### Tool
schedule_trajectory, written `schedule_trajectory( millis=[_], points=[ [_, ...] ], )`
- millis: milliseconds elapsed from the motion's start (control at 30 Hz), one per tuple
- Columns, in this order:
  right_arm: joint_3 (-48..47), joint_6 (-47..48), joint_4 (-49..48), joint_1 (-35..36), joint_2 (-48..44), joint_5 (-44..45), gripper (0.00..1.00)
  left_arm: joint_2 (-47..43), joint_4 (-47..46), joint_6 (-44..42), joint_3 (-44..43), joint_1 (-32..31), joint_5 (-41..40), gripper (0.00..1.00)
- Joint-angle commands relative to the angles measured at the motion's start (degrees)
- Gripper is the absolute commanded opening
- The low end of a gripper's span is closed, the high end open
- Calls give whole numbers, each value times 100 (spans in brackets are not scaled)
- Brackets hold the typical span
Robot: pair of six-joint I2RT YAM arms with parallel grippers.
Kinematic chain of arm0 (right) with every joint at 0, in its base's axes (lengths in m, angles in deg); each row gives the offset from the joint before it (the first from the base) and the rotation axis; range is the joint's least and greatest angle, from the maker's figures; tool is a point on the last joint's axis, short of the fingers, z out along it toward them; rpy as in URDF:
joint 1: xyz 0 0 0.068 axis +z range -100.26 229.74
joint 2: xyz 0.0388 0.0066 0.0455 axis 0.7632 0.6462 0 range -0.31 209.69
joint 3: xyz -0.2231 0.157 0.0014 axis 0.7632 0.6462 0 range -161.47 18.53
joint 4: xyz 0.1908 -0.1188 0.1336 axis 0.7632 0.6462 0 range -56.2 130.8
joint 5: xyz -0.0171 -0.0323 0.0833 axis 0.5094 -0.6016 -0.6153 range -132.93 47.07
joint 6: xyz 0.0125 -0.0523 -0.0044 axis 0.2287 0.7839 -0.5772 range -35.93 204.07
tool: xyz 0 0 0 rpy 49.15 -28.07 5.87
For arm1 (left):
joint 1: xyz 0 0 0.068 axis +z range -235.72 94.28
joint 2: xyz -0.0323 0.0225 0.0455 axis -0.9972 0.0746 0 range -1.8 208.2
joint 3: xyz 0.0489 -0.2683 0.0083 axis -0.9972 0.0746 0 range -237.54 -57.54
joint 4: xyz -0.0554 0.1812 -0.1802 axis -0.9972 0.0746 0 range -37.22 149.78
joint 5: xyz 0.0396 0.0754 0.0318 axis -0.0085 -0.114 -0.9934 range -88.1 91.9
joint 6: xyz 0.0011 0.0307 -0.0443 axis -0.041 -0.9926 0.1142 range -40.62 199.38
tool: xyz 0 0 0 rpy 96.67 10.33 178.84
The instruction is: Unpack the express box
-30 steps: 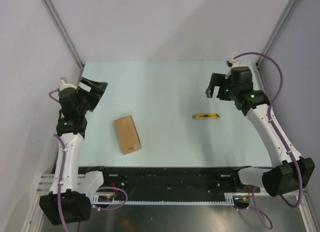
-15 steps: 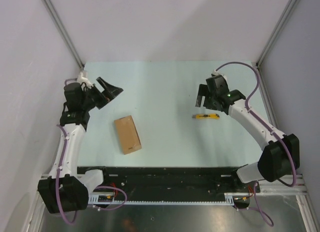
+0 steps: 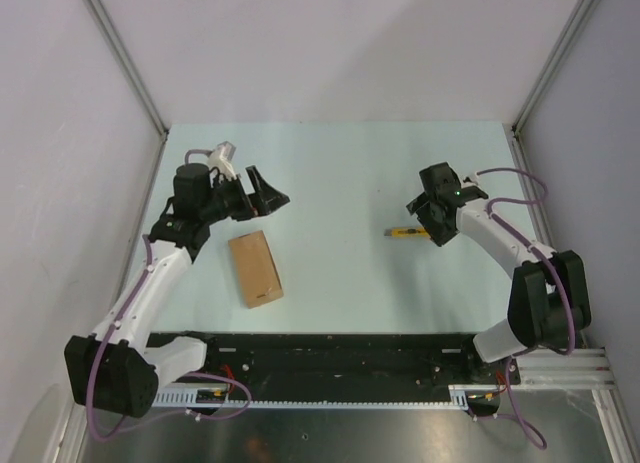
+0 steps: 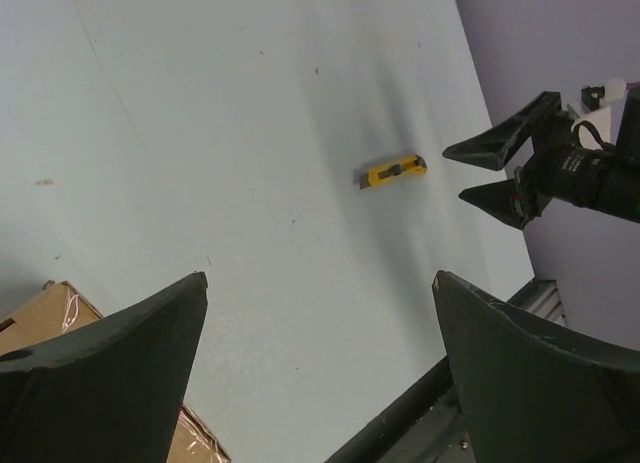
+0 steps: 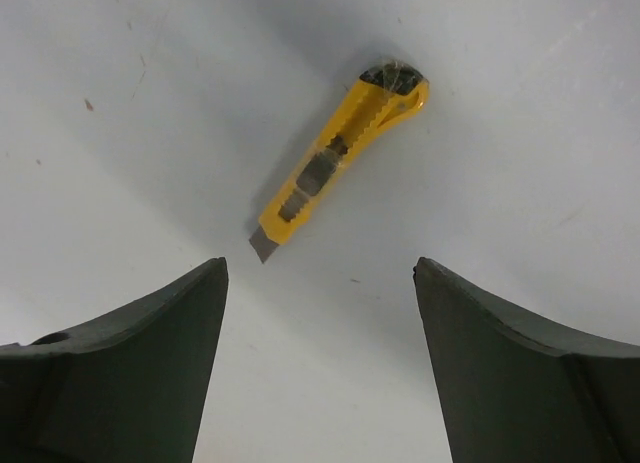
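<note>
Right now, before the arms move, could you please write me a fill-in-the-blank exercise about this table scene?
The right fingers hang over the utility knife, which is mostly ____.
The left fingers are ____ and hold nothing.
The express box lies flat with its lid ____.
Missing words: yellow; open; closed.

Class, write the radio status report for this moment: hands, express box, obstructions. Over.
Left hand open, near express box. Right hand open over utility knife, not touching. Box closed, untouched; nothing on it.
</note>
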State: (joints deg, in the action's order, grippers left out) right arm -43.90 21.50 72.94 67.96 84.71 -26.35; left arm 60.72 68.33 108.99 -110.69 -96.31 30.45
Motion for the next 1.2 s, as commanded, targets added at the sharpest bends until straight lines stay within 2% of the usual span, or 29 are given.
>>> schedule_trajectory(
  millis=[0, 100, 267, 733, 967, 1167],
  points=[
    [3, -1538, 24, 15, 348, 311, 79, 155, -131, -262, -170, -101, -201, 100],
    [3, -2039, 33, -81, 629, 346, 75, 181, -131, -288, -214, -128, -289, 100],
    [3, -2356, -309, -292, 1008, 83, 71, 164, -140, -350, -144, -136, -394, 100],
    [-67, -2682, -582, -529, 1685, 3, 65, 515, -123, -675, -416, -136, -781, 100],
    [-489, -2779, 76, -617, 2045, 21, 61, 612, -123, -702, -451, -136, -1000, 100],
    [-682, -2630, 454, -863, 2318, -400, 53, 638, -96, -675, -477, -136, -1212, 100]
  ],
)
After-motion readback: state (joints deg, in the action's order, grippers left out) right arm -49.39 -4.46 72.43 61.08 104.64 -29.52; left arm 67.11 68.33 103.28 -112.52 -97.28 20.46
